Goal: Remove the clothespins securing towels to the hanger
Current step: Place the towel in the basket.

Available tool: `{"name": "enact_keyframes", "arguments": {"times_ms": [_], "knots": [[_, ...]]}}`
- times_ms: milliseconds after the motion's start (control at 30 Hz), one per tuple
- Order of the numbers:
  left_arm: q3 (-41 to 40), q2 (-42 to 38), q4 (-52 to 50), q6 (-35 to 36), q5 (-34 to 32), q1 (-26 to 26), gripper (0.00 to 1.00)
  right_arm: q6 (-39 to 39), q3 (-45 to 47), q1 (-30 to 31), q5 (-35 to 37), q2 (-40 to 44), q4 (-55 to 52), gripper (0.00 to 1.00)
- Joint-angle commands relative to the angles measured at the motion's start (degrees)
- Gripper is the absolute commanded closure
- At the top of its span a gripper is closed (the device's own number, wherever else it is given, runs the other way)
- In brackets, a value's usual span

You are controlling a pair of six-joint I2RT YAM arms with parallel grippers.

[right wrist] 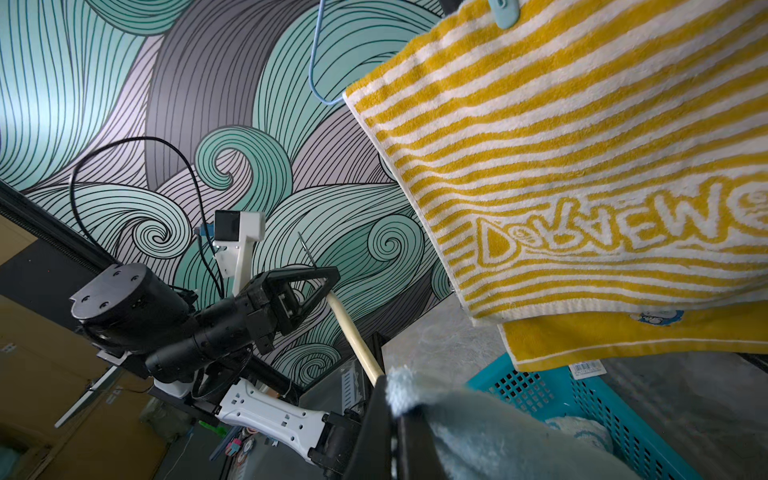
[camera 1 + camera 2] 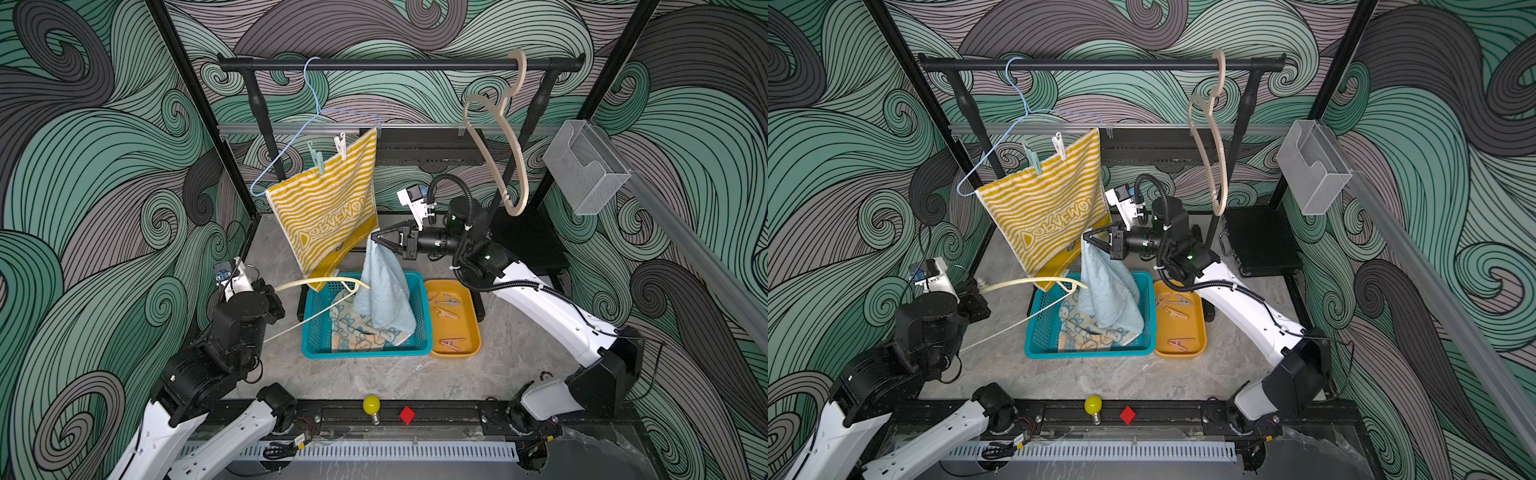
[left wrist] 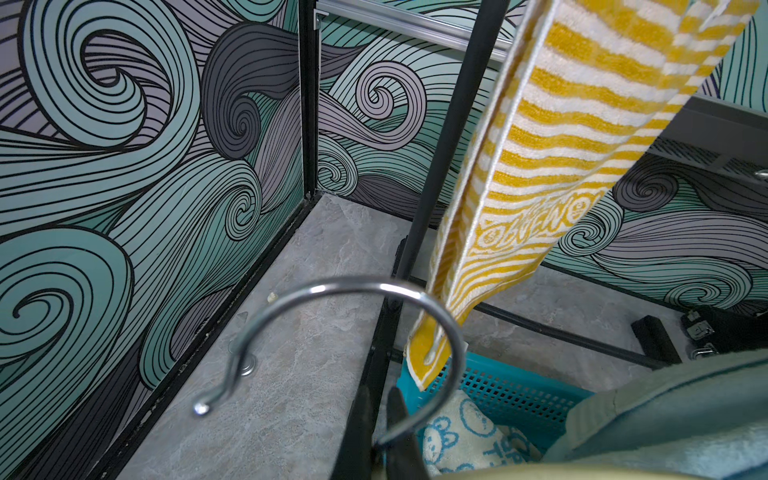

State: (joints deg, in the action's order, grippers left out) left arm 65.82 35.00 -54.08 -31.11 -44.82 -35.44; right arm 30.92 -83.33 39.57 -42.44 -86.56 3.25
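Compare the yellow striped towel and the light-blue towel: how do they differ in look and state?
The yellow striped towel has wavy stripes and lettering; the light-blue towel is plain. The yellow striped towel hangs flat, pegged to the blue wire hanger by two clothespins; the light-blue towel, unpegged, is pinched at its top by the right gripper, its lower end in the teal basket. Both are terry cloths hanging down.

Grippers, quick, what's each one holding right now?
Left gripper: shut on the cream hanger, at its hook end.
Right gripper: shut on a corner of the light-blue towel.
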Motion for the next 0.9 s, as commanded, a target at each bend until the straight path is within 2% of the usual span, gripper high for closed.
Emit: {"name": "enact_keyframes", "arguments": {"times_ms": [0,267,533,867], "knots": [[1.25,-0.87,0.04,0.35,-0.53,-0.34,1.00,0.49,-1.39,1.03,-0.56,-0.90,1.33,1.00],[1.15,-2.32,0.27,0.88,-0.15,-0.34,1.00,3.18,4.76,1.93,0.59,-2.16,3.79,1.00],[1.15,-1.46,0.78,1.05,0.43,-0.33,1.00,5.82,16.02,2.51,1.67,-1.17,5.51,1.00],[1.24,2.25,1.50,1.45,2.26,-0.33,1.00,-0.45,28.17,4.20,15.28,6.76,-8.30,1.00]]}}
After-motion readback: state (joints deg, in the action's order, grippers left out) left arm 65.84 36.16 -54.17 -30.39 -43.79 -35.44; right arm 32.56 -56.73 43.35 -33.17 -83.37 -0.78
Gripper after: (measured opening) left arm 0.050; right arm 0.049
